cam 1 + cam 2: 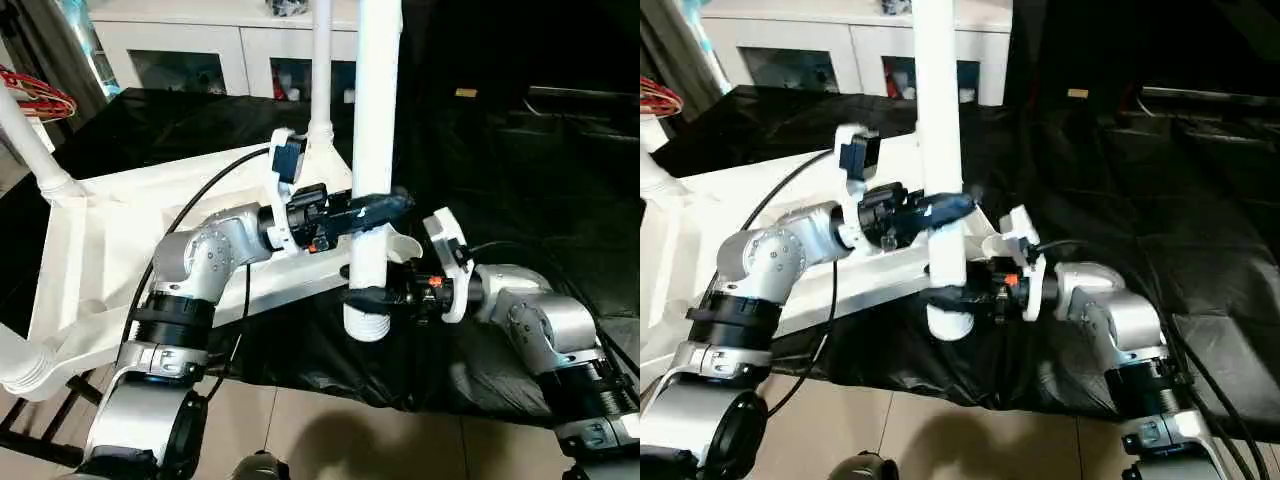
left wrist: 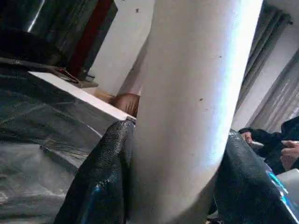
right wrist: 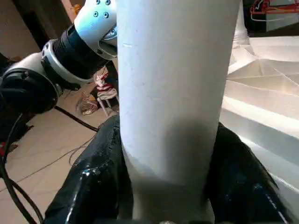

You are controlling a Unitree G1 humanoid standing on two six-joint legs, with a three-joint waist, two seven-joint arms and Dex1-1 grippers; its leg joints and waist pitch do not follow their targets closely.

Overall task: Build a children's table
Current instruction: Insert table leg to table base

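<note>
Right now I'm holding the loose leg upright in both claws: the left gripper is clamping it higher up, the right gripper just above its threaded end (hanging past the tabletop's near edge). The open corner socket is sitting just behind the leg. Both forearms are reaching inward, wrists bent toward each other.

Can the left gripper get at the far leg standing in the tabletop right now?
Probably not: the left gripper is clamped on the loose leg with the right gripper, which stands before the far leg.
</note>
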